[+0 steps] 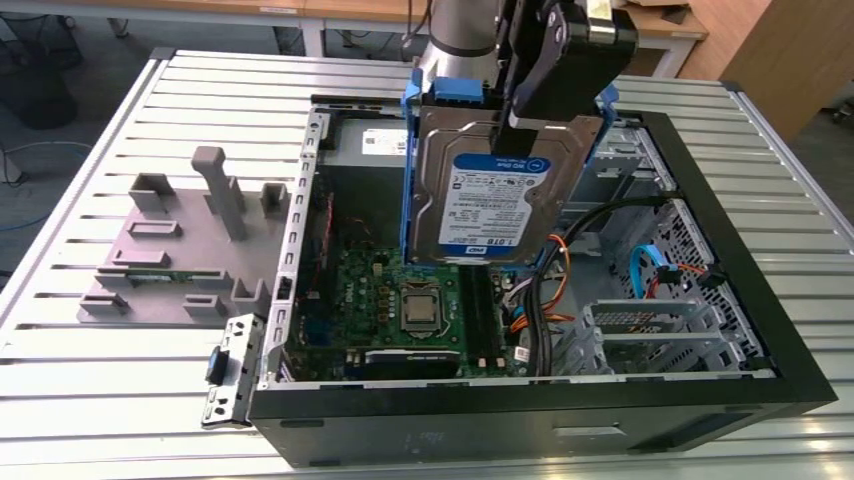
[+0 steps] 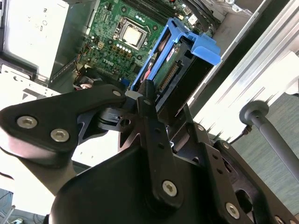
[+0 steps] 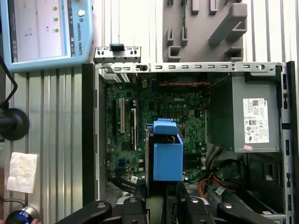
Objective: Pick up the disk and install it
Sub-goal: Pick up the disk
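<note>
With the disk (image 1: 494, 200) clamped upright in my fingers (image 1: 521, 135), hanging over the open case's (image 1: 747, 330) motherboard (image 1: 400, 290), pick-up's done, install in hand; I judge it calls for clearing the cables (image 1: 587, 235) on the exterior view's right.

arm (image 1: 461, 40) cut by ext view top, disk (image 1: 497, 210) hides some mobo (image 1: 400, 290)

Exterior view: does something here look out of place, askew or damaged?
Only the disk stands out. It hangs upright in the pincer above the open computer case, over the motherboard, and is not seated in any bay. Nothing looks spilled or damaged.
</note>
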`<state>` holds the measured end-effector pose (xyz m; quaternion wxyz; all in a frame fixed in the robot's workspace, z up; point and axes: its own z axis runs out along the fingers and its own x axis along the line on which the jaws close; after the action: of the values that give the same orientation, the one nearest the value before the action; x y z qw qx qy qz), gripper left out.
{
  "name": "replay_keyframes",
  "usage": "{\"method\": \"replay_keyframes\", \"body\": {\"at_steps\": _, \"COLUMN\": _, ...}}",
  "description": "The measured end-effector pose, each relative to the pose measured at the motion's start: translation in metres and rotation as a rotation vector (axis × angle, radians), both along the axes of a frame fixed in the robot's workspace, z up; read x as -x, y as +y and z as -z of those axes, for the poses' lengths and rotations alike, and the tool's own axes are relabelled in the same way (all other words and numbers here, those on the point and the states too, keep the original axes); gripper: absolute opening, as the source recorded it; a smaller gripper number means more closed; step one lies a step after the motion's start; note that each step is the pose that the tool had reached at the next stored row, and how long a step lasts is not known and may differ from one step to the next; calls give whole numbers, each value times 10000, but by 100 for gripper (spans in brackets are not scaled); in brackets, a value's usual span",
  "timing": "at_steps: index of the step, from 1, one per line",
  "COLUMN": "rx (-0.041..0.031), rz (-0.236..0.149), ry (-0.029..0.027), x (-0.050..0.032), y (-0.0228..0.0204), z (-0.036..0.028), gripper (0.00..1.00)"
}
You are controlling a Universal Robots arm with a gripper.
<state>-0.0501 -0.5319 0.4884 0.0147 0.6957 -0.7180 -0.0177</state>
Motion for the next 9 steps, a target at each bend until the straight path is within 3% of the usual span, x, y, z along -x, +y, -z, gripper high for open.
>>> {"method": "replay_keyframes", "body": {"at_steps": 5, "rx": -1, "rz": -1, "ry": -1, "x": -3, "y": 0, "z": -1, "gripper": 35}}
{"method": "replay_keyframes", "body": {"at_steps": 9, "rx": -1, "rz": -1, "ry": -1, "x": -58, "y": 0, "z": -1, "gripper": 35}}
